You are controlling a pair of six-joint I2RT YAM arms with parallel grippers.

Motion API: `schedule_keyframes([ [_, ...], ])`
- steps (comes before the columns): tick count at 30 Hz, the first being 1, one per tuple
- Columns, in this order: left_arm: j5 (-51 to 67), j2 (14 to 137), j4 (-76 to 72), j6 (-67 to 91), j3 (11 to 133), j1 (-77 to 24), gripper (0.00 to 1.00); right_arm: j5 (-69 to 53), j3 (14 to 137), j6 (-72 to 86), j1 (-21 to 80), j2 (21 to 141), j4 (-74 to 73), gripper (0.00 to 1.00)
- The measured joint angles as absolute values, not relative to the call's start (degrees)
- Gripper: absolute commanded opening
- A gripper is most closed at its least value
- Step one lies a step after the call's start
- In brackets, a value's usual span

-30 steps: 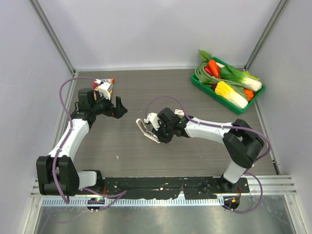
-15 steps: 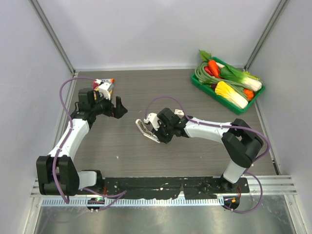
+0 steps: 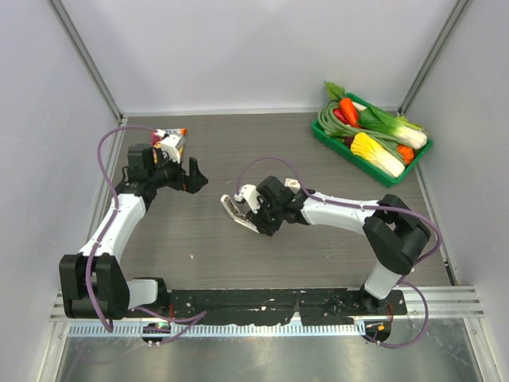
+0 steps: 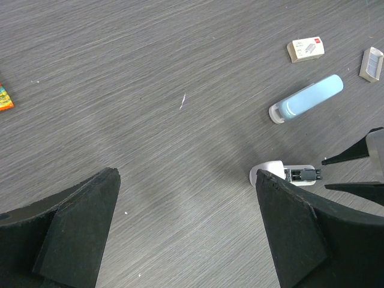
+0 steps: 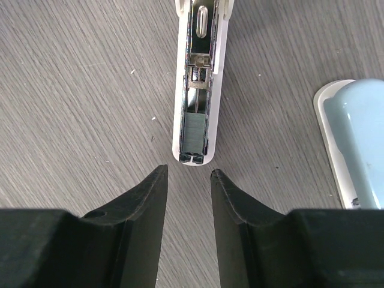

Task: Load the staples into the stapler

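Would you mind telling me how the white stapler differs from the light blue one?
The white stapler lies open, its metal staple channel exposed; the light blue stapler is closed. The white stapler looks narrower, the light blue stapler broader and rounded. Both lie on the grey table.

In front of the left gripper (image 3: 193,177) the bench (image 3: 199,239) is bare, so there is lots of room to pass. Past that lie the white stapler (image 4: 282,174), the blue stapler (image 4: 306,99) and the small box of staples (image 4: 307,49), with a strip of bare bench between each. The right gripper (image 5: 188,173) blocks one end of the white stapler (its tips sit just off it). A green tray (image 3: 338,151) of vegetables fills the far right corner.
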State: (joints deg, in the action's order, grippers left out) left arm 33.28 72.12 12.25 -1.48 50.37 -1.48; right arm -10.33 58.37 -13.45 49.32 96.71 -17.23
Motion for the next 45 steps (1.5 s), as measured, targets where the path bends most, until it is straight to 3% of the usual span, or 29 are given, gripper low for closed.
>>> schedule_keyframes([
  [7, 33.6, 72.3, 12.2, -1.5, 50.3, -1.5, 1.00, -10.2, 58.2, -16.3, 47.6, 92.5, -17.8, 0.41],
  [15, 37.2, 73.9, 12.2, -2.0, 50.3, -1.4, 1.00, -20.8, 50.7, -22.2, 36.0, 81.0, -11.8, 0.41],
  [21, 41.4, 77.3, 12.2, -5.3, 50.3, -1.9, 1.00, -25.4, 43.3, -26.7, 38.6, 81.0, -8.4, 0.41],
  [30, 42.6, 84.3, 12.1, -8.2, 50.3, -3.9, 0.85, -23.9, 43.1, -31.2, 44.7, 86.4, -2.0, 0.39],
  [37, 43.8, 88.2, 11.9, -9.4, 50.8, -6.3, 0.64, -21.1, 43.1, -31.6, 44.9, 90.0, 1.8, 0.32],
  [45, 45.6, 89.9, 11.9, -9.5, 52.7, -8.1, 0.57, -20.2, 43.0, -31.6, 44.9, 90.2, 5.0, 0.26],
])
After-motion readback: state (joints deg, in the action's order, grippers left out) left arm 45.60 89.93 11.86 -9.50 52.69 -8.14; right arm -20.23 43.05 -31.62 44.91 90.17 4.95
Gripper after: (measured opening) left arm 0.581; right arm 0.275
